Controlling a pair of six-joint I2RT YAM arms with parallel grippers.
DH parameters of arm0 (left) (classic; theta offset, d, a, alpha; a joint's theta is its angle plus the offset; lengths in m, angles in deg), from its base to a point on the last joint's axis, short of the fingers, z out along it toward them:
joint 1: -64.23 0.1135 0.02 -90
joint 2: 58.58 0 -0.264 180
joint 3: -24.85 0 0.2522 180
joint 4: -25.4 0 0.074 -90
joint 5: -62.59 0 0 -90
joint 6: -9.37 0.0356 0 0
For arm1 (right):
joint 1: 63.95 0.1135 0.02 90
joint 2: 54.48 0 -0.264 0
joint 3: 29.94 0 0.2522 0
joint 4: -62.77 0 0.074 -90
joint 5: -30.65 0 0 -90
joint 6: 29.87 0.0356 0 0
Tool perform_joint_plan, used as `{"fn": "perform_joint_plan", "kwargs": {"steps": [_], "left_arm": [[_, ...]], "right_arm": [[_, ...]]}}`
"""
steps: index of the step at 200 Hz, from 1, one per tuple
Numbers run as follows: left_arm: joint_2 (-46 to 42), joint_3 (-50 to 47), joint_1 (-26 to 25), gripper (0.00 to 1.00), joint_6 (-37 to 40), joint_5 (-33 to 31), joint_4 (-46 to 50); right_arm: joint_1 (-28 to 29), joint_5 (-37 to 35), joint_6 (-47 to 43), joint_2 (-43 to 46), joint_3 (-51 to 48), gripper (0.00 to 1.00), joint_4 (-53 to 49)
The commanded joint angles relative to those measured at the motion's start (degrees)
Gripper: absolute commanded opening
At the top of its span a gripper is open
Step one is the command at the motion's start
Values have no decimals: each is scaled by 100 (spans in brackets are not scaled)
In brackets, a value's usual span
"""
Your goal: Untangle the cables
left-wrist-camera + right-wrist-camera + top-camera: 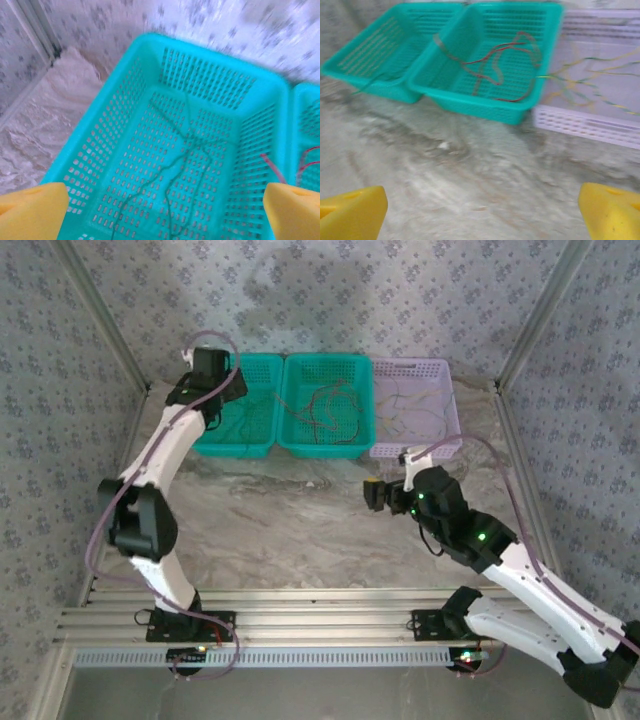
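Thin green cables (pixel 185 150) lie spread on the floor of the left teal basket (pixel 115 130). My left gripper (pixel 165 215) hangs open above them, its yellow fingertips (pixel 32 210) wide apart with nothing between. It hovers over that basket's left side (pixel 212 380). Red cables (pixel 495 65) lie looped in the middle teal basket (pixel 470 95). Yellow and green cables (pixel 590 85) lie in the lilac basket (pixel 585 127). My right gripper (pixel 482 215) is open and empty over the bare marble table (pixel 470 170), in front of the baskets (pixel 377 495).
The three baskets stand side by side against the back wall (pixel 330 290). One green strand (pixel 375 82) hangs over the front rim of the left basket. Metal frame posts (pixel 100 310) flank the table. Lilac arm cables (pixel 500 465) loop near the right arm.
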Motion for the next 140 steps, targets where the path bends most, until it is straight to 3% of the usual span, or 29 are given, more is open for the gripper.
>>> {"fn": "perform_joint_plan", "kwargs": {"steps": [1, 23, 41, 71, 101, 140], "left_arm": [[-979, -705, -130, 100, -57, -78, -420], [-1956, -1423, -232, 100, -54, -174, -468], [-2684, -2082, -252, 100, -68, -192, -518], [-3552, -2754, -252, 100, 69, -265, -40], [-4428, -3954, -252, 100, 343, -517, -419], [-5039, -4928, -211, 100, 940, -555, -642]], "right_arm": [[-603, -845, -71, 296, -125, 100, -440], [-1462, -1032, -479, 560, -437, 100, -301], [-2023, -1108, -1076, 769, -1011, 100, 377], [-3086, -888, -747, 759, -1488, 100, 1191], [-3409, -759, -1040, 85, -2001, 100, 2488], [-3670, -682, -1042, -1516, -2513, 100, 4297]]}}
